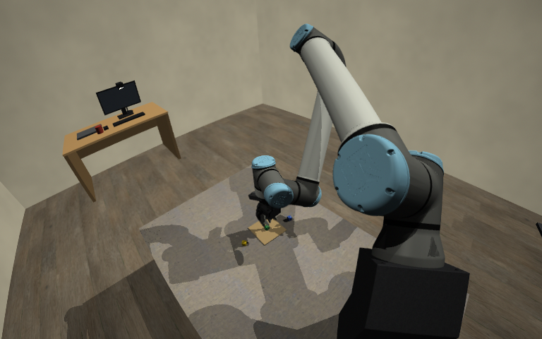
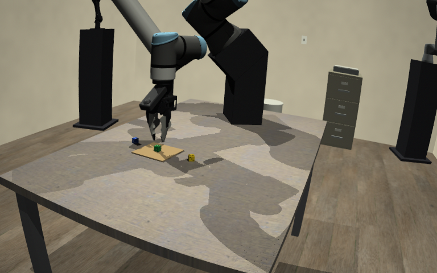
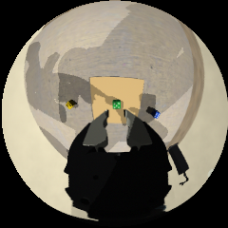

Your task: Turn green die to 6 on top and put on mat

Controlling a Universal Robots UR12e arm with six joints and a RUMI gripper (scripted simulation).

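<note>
The green die (image 2: 157, 148) sits flat on the tan mat (image 2: 157, 152), near its middle. It also shows in the top view (image 1: 266, 227) and the wrist view (image 3: 116, 104). Its top number is too small to read. My gripper (image 2: 158, 139) hangs just above the die, pointing down, with its fingers a small gap apart and nothing between them. In the wrist view the fingertips frame the die from the near side. The blue die (image 2: 135, 140) lies on the table left of the mat. The yellow die (image 2: 190, 157) lies to the mat's right.
The mat lies on a large table (image 2: 180, 180) with patchy shadows. The arm's black base (image 2: 244, 80) stands at the table's far side. Black pillars (image 2: 95, 77), a filing cabinet (image 2: 342, 109) and a desk (image 1: 116, 131) stand off the table.
</note>
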